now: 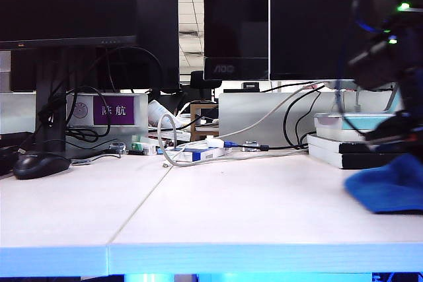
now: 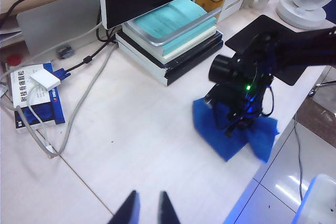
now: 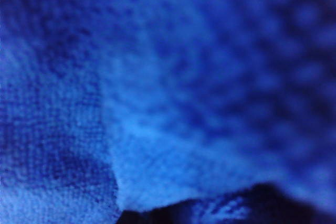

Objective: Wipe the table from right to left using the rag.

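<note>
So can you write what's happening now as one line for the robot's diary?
right hand: shut on rag, pressing it on table, right end | left hand: open, empty, above table | wipe: not yet across

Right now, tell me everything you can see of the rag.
The rag is a bright blue, fuzzy cloth, bunched rather than spread flat, with a woven weave that fills the right wrist view. It lies on the white table at its right end, near the front edge and in front of a stack of books. The right tool presses down on its middle, shut on it. The left tool hangs open, well clear of it.
</note>
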Robot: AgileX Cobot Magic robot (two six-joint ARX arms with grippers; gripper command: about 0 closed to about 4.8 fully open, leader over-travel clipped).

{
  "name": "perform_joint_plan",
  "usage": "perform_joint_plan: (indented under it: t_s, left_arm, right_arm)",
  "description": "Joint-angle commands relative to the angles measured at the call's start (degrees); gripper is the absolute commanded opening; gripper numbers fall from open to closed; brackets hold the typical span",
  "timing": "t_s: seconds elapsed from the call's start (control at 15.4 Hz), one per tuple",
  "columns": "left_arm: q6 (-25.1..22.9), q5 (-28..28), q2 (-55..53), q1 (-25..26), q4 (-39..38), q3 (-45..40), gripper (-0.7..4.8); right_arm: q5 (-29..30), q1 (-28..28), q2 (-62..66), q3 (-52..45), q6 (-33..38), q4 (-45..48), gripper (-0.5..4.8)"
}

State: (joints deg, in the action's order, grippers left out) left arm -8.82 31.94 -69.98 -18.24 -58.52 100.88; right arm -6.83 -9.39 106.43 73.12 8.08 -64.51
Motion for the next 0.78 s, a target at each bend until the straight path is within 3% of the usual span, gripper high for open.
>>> perform_joint_plan:
  t_s: [0.06, 0.39, 0.45, 0.78]
  left_arm:
    - [-0.5, 0.31, 0.24, -0.02, -0.96, 0.31, 0.57]
    - [-6.16, 0.24, 0.46, -0.02, -10.45, 0.33, 0.42]
    - [-7.37, 0.24, 0.46, -0.02, -11.96, 0.33, -0.07]
    - [-7.32, 0.22, 1.22, -0.02, -15.08, 0.31, -0.06]
  right_arm:
    - [4.52, -3.67, 0.31, -0.28, 1.38, 4.15, -0.06]
    - [8.48, -7.3, 0.33, -0.22, 2.75, 5.09, -0.06]
    - [8.48, -7.98, 0.33, -0.22, 2.93, 5.38, -0.06]
    - [8.74, -14.05, 0.44, -0.17, 5.31, 8.28, -0.06]
